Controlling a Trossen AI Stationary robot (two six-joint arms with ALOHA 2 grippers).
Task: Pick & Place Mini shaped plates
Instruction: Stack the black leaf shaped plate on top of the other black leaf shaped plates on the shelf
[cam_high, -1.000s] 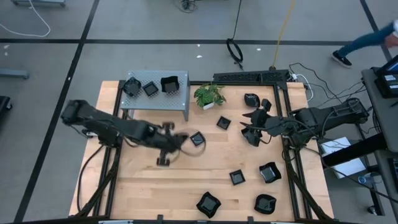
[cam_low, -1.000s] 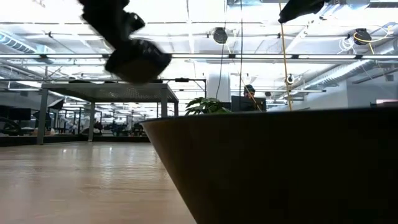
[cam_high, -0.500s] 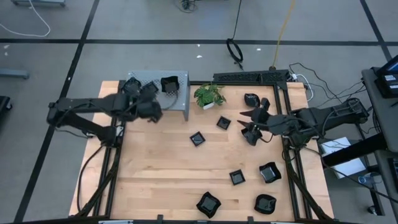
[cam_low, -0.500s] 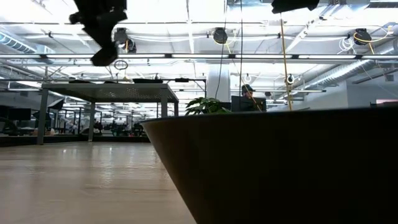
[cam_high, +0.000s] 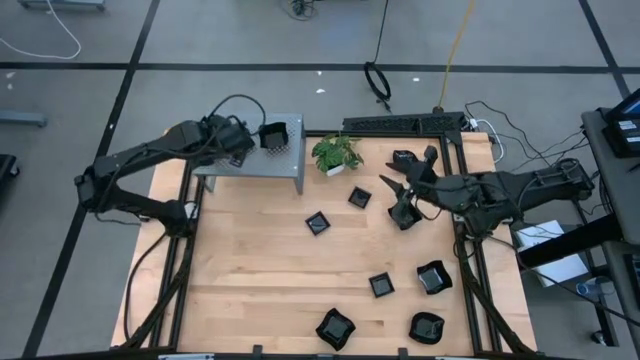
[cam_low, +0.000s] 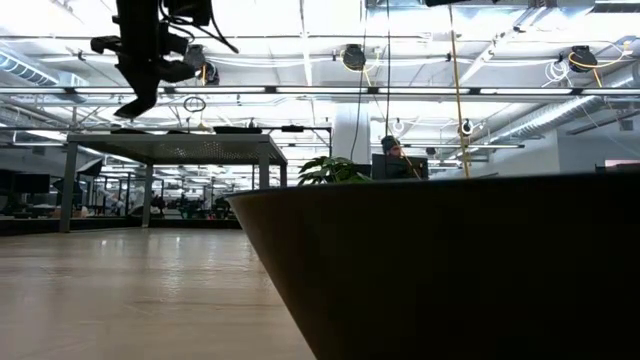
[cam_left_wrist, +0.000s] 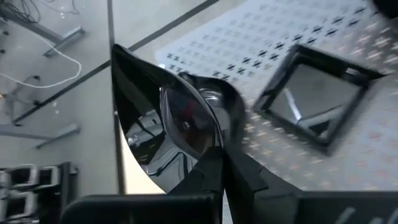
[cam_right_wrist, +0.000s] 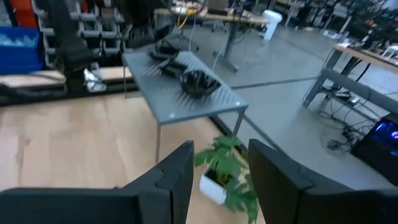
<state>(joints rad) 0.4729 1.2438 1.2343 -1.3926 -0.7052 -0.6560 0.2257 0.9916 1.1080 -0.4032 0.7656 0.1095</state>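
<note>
Several small glossy black plates lie flat on the wooden table, among them a square one (cam_high: 317, 223), another (cam_high: 359, 197) and a wavy one (cam_high: 335, 328). One black plate (cam_high: 272, 135) sits on the grey perforated shelf (cam_high: 285, 165), and a square one (cam_left_wrist: 317, 102) lies there too. My left gripper (cam_high: 228, 143) hovers over the shelf, shut on a wavy plate (cam_left_wrist: 180, 118). My right gripper (cam_high: 398, 198) is open over the table's right part, holding nothing; its fingers (cam_right_wrist: 174, 180) stand apart. A big black plate (cam_low: 430, 270) fills the low view's foreground. My left gripper (cam_left_wrist: 221, 168) pinches the wavy plate by its rim (cam_left_wrist: 208, 146) between both fingers. The plate is lifted clear above the shelf's perforated top, tilted on edge, with its glossy hollow facing the wrist camera.
A small green potted plant (cam_high: 337, 153) stands beside the shelf's right leg. A black frame (cam_high: 405, 124) runs along the far edge, with cables beyond it. More plates (cam_high: 433, 277) (cam_high: 426, 327) (cam_high: 381, 285) lie in the near right part; bare wood shows at the near left.
My left gripper, carrying the wavy plate, has risen from the middle of the table and swung toward the far left edge until it is above the shelf. The square plate in the middle has stayed put. My right gripper has risen slightly.
</note>
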